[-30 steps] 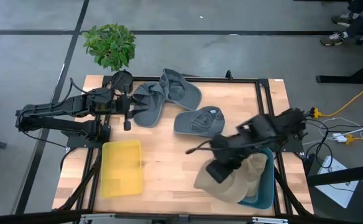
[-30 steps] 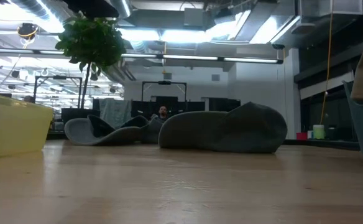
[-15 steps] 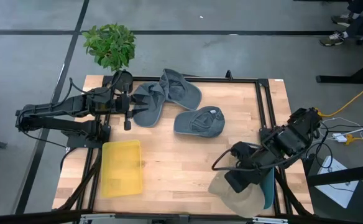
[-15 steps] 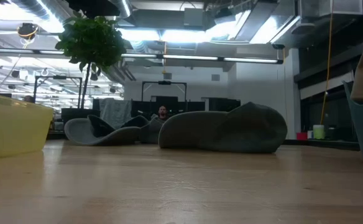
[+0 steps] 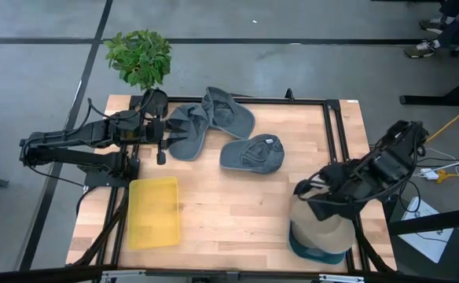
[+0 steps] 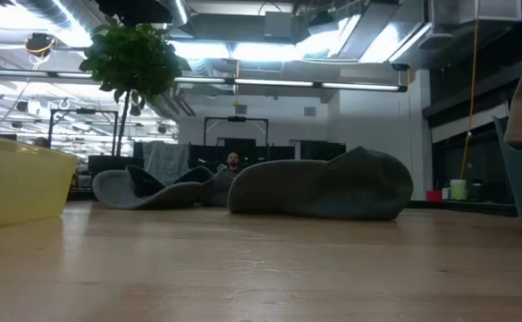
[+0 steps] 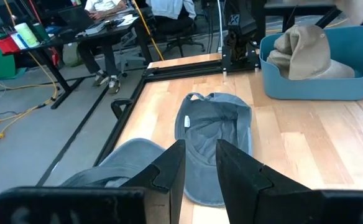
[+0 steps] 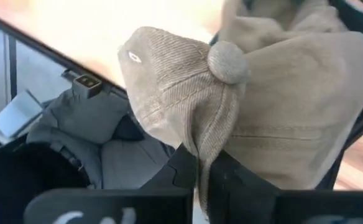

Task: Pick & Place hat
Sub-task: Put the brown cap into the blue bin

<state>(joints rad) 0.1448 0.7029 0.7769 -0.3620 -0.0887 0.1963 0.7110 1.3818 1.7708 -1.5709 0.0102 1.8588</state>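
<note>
Over the blue bin [image 5: 317, 250] at the desk's [image 5: 237, 200] front right corner, the right gripper [image 5: 324, 206] holds the tan hat [image 5: 316, 224], its fingers clenched on a fold of the fabric beside the top button. The placing step looks to be in hand; next the fingers should release so the hat settles inside. The left gripper [image 5: 160, 141] waits by the grey hats [image 5: 210, 122] at the far left, fingers slightly parted and grasping nothing.
</note>
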